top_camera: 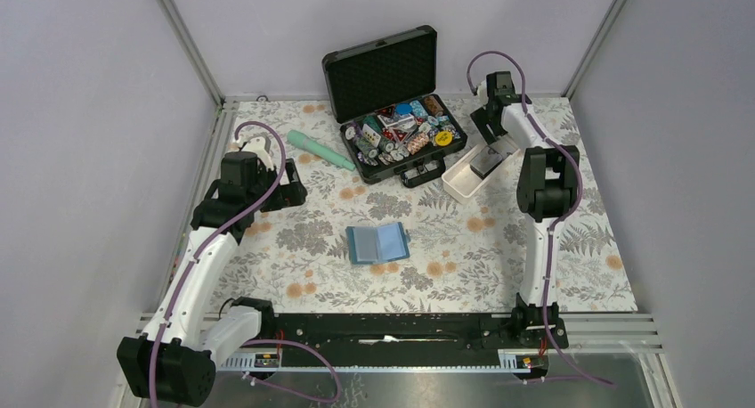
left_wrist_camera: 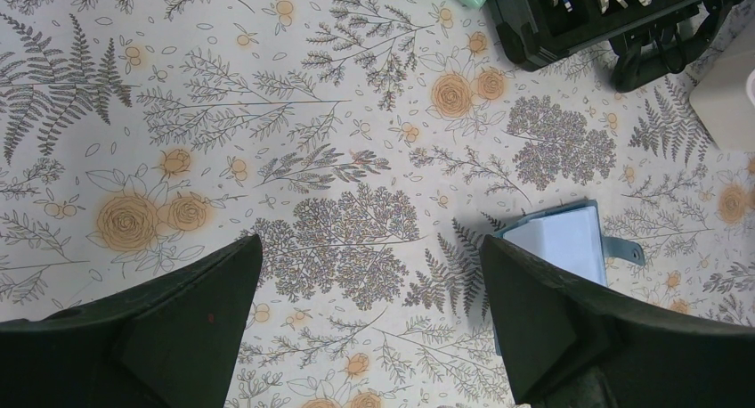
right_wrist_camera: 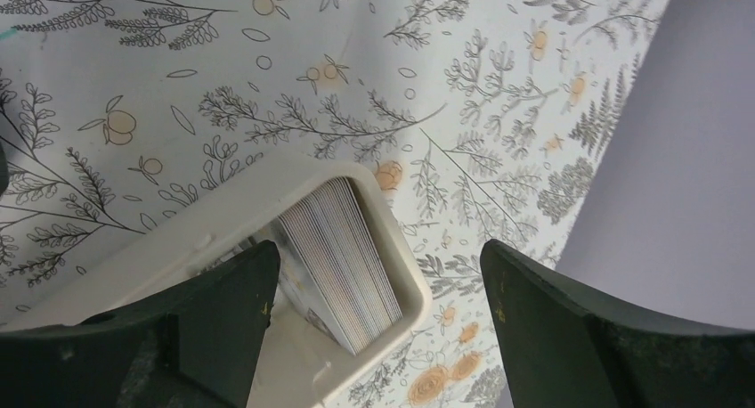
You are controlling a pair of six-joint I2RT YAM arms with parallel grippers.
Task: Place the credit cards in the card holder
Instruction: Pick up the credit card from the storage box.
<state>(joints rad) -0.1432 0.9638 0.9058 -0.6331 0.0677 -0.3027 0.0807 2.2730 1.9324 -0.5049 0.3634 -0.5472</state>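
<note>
The card holder (top_camera: 377, 243) lies open and flat mid-table, teal-blue with lighter slotted pages; one corner of it (left_wrist_camera: 565, 239) shows beside my left gripper's right finger. The credit cards (right_wrist_camera: 343, 252) stand on edge as a tight stack at one end of a white tray (right_wrist_camera: 405, 288), and from above they (top_camera: 485, 165) read as a dark patch in it. Just above that end hangs my right gripper (right_wrist_camera: 376, 252), open, with the stack between its fingers near the left one and nothing gripped. My left gripper (left_wrist_camera: 369, 248) is open over bare cloth, left of the holder.
An open black foam-lined case (top_camera: 392, 114) full of poker chips stands at the back, just left of the white tray (top_camera: 458, 181). A teal cylinder (top_camera: 320, 150) lies left of the case. Metal frame rails edge the flowered cloth, and grey walls close in both sides.
</note>
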